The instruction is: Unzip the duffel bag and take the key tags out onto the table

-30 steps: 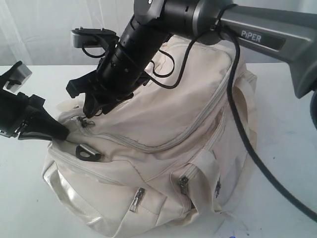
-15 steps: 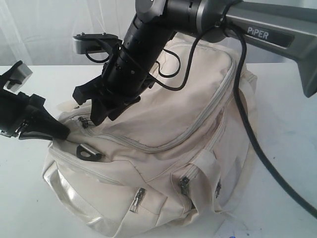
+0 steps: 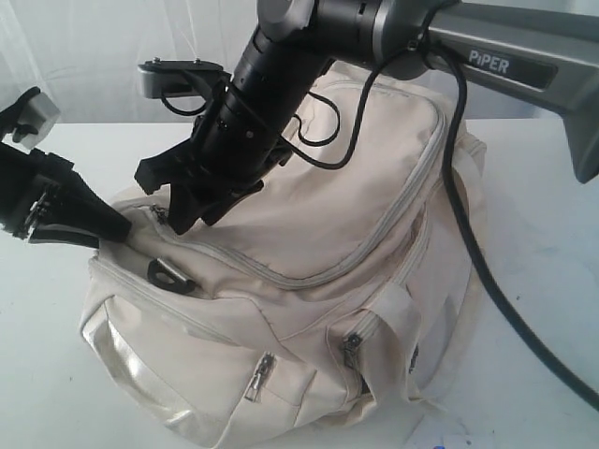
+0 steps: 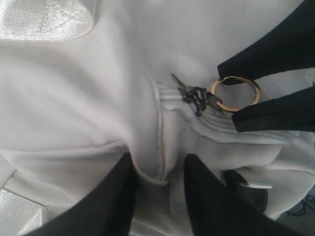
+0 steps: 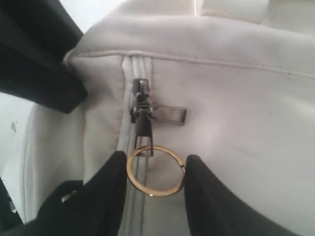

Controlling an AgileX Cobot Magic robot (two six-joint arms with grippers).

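On the wide flat white tabletop point(image 3: 547, 224) sits the large cream-white fabric duffel bag point(image 3: 318, 215), bulging and zipped. The long grey main zipper point(image 3: 309, 274) curves closed across its top, and the small front pocket zippers point(image 3: 260, 376) are also drawn shut, so nothing of the inside shows. A shiny satin webbing handle point(image 3: 126, 360) lies along the bag's lower front edge, and a black plastic loop point(image 3: 171, 279) sticks out near its left end. The grey upper link of the right arm bears the white lettering point(image 3: 493, 64) "PiPER", and a black cable point(image 3: 473, 262) hangs from that arm across the bag. The right gripper point(image 5: 156, 164) reaches across to the left end of the bag, where the main zipper's dark metal pull point(image 5: 144, 130) carries a thin round brass ring point(image 5: 156, 194). The ring sits flat between the two black fingers point(image 5: 110, 196), its rim touching both, so the jaws are closed across it. The left gripper point(image 4: 158, 162) is at the same end of the bag, just beside the zipper's end and opposite the right gripper. Its jaws stand apart, with a loose fold of the cream cloth lying between them.
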